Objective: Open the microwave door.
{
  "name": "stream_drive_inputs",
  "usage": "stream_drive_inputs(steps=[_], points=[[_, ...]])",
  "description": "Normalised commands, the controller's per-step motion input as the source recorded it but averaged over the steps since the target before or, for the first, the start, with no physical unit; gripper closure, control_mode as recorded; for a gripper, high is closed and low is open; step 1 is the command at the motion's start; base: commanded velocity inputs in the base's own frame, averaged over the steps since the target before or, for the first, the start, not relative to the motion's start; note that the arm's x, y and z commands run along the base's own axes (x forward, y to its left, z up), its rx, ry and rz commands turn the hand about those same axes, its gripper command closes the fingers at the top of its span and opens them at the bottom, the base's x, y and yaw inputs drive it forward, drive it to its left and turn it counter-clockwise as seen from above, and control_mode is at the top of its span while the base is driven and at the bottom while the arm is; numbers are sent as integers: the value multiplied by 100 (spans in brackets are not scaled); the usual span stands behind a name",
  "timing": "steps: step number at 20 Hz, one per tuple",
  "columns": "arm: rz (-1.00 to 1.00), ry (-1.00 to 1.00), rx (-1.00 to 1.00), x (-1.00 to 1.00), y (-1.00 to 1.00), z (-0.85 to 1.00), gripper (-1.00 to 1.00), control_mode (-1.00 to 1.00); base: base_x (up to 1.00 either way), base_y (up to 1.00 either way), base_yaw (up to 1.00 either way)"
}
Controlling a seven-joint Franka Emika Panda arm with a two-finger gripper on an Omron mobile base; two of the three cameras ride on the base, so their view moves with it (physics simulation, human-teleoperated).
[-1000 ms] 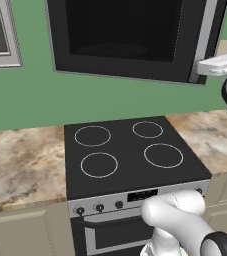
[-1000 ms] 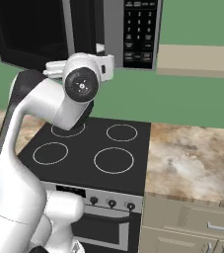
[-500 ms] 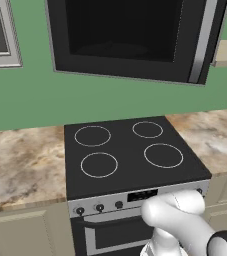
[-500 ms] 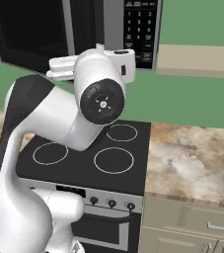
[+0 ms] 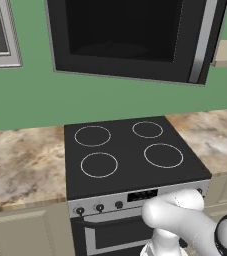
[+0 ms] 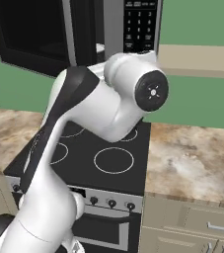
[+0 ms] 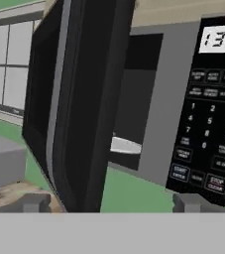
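With its door swung only partway, the microwave [image 7: 183, 99] stands open above the stove [image 5: 130, 155].

While the microwave door [image 7: 69, 104] fills the left and centre of the hand view, edge-on with its silver bar handle [image 7: 59, 89] running down it, the keypad [image 7: 210, 134] sits at right and the white turntable plate [image 7: 125, 145] shows in the cavity between them. At the bottom of that view the gripper [image 7: 111, 202] has its fingertips [image 7: 34, 202] spread far apart, holding nothing. From the left base view, the door [image 5: 130, 37] spans the top of the frame, handle [image 5: 202, 40] at upper right.
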Motion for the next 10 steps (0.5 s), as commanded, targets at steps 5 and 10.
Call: stream_drive_inputs(steps=[5, 10], points=[[33, -23, -20, 53, -9, -57, -100, -100, 0, 0, 0], [38, -51, -12, 0, -29, -1, -100, -100, 0, 0, 0]])
